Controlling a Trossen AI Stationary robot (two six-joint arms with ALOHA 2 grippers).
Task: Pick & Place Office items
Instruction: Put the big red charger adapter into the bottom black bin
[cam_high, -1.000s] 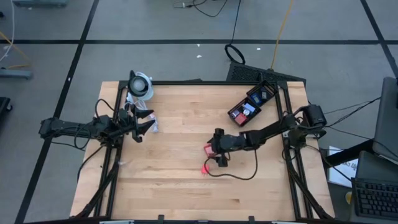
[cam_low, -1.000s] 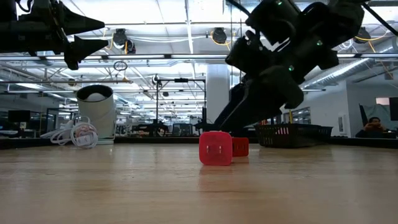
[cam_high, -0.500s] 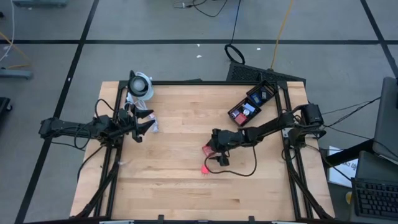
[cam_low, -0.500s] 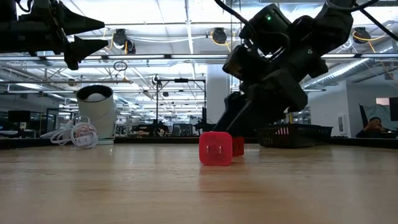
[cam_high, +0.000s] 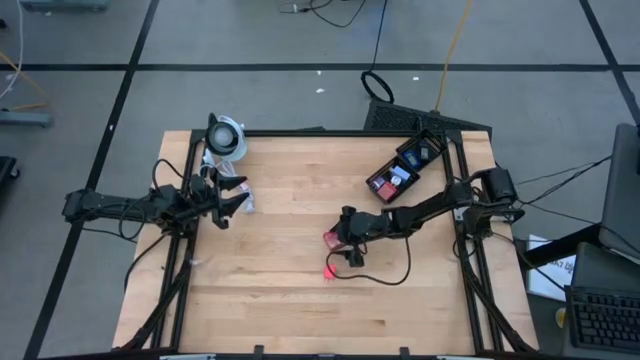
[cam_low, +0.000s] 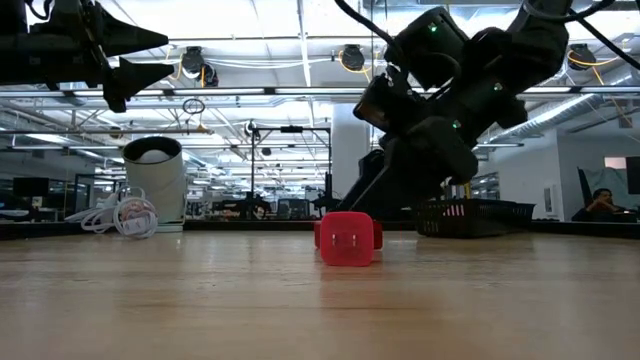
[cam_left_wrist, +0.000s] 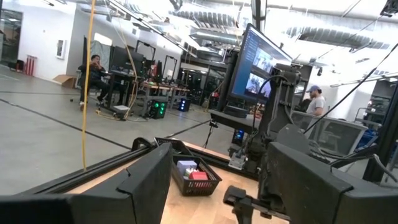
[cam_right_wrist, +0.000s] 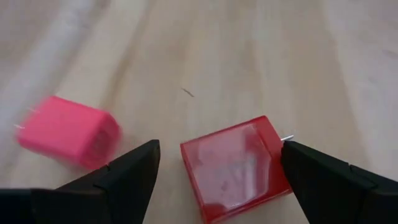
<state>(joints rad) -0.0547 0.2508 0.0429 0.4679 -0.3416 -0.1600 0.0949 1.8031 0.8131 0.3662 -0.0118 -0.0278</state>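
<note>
Open wood runs across the whole near half of the surface (cam_high: 280, 300), and most of its middle is bare too. Things crowd only the far corners: a black basket (cam_high: 405, 168) of small blocks at the far right edge, a round white device (cam_high: 225, 136) with a coiled cable (cam_low: 122, 215) at the far left.

Right gripper (cam_high: 343, 236) sits low near the middle, its fingers (cam_right_wrist: 124, 171) spread wide on either side of a clear red block (cam_right_wrist: 236, 167), with a gap showing on the left side, so nothing is gripped. A pink block (cam_right_wrist: 68, 132) lies just beside it, toward the front edge, apart from the fingers.

Left gripper (cam_high: 232, 195) hangs above the left edge, near the device, fingers parted about halfway and holding nothing.

Since a second ago the right gripper has slid slightly leftward over the red block, which from table height is now mostly hidden behind the pink one; the left arm has stayed put.
</note>
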